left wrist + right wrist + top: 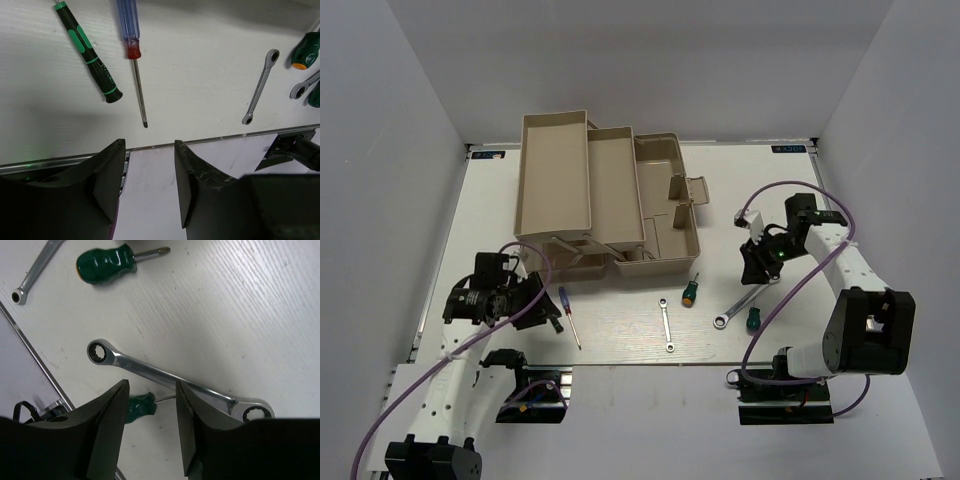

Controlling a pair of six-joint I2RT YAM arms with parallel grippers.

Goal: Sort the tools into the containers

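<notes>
The beige toolbox (605, 195) stands open at the back, its trays fanned out. Six tools lie in front of it. The black-green screwdriver (90, 55) and blue-red screwdriver (133, 47) lie just beyond my open, empty left gripper (149, 145), which hovers at the table's near edge (548, 312). Further right lie the short wrench (666, 327), a stubby green screwdriver (691, 291), the longer wrench (735, 307) and the second stubby screwdriver (753, 318). My right gripper (152, 385) is open and empty, hovering over the longer wrench (170, 376) and second stubby screwdriver (142, 407).
A metal rail (225, 137) marks the table's near edge, close under my left gripper. White walls enclose the table on three sides. The toolbox's handle and latch side (688, 190) face my right arm. A purple cable (775, 300) loops beside the right arm.
</notes>
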